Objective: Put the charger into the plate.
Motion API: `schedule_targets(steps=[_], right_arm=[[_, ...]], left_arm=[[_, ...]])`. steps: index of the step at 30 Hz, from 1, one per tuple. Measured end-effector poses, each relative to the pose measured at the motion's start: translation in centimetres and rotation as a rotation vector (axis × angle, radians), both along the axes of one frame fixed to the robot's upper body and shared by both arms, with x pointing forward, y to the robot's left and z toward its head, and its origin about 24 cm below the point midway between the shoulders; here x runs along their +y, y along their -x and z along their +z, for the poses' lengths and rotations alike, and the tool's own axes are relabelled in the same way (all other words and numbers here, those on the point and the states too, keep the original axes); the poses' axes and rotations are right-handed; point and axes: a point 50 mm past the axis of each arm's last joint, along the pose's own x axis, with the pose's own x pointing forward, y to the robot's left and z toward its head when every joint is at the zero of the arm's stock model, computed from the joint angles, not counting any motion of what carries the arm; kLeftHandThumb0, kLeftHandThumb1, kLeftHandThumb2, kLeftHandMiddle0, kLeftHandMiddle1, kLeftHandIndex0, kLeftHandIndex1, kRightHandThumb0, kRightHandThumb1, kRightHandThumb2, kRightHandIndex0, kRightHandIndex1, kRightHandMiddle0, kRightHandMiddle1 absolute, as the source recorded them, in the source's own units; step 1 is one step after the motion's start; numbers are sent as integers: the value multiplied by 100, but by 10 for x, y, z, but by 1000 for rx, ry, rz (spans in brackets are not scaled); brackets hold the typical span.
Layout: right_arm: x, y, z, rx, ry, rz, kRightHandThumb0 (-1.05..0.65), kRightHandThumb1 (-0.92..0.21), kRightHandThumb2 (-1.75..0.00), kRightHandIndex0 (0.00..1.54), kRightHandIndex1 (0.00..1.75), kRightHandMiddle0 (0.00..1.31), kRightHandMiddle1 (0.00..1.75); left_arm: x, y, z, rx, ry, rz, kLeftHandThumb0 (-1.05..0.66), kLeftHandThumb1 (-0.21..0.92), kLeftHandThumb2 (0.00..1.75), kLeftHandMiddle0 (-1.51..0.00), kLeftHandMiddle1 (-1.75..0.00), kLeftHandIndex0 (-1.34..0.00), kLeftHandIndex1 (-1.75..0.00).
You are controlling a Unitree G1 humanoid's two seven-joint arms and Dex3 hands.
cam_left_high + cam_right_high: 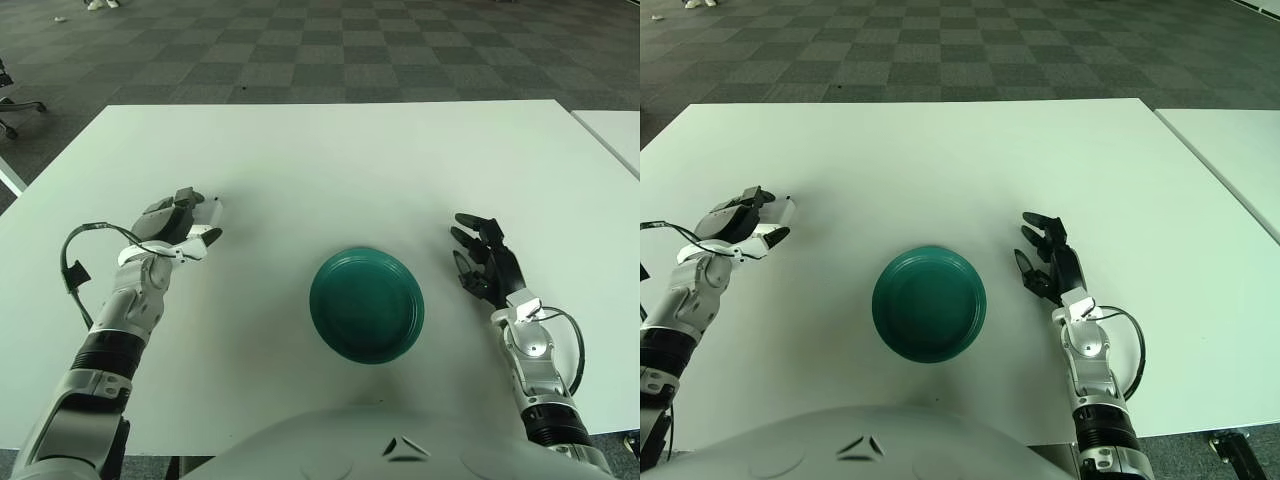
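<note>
While the green plate (367, 305) sits empty, the left hand (180, 228) grips the white charger (208, 213); the right hand (484, 265) is open.

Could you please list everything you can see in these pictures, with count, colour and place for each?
table: one, white, fills most of the view under everything else
second table: one, white, partly in view at the right edge
plate: one, dark green, on the table near its front edge, between the two hands, nothing in it
charger: one, white, small, at the left hand's fingertips on the left of the table
floor: grey checked carpet, beyond the table
left hand: one, white and black, left of the plate, fingers closed around the charger
right hand: one, black, right of the plate, fingers spread, holding nothing
</note>
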Motion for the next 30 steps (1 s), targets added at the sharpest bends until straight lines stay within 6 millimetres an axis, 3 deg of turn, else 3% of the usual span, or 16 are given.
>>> schedule_targets(steps=[11,30], right_arm=[[-2,-1,0,0,2,-5,-53,-92,-51,44,22,0,96],[-4,-1,-1,4,-1,-14,-49,-89,-56,40,24,0,92]], left_arm=[[-1,-5,-2,-38,-9,-27,-105,92,66,-26,-1,-5,-112],[2,-11,18,-128,-99,-123,-105,92,57,-26,-1,-12,-117]])
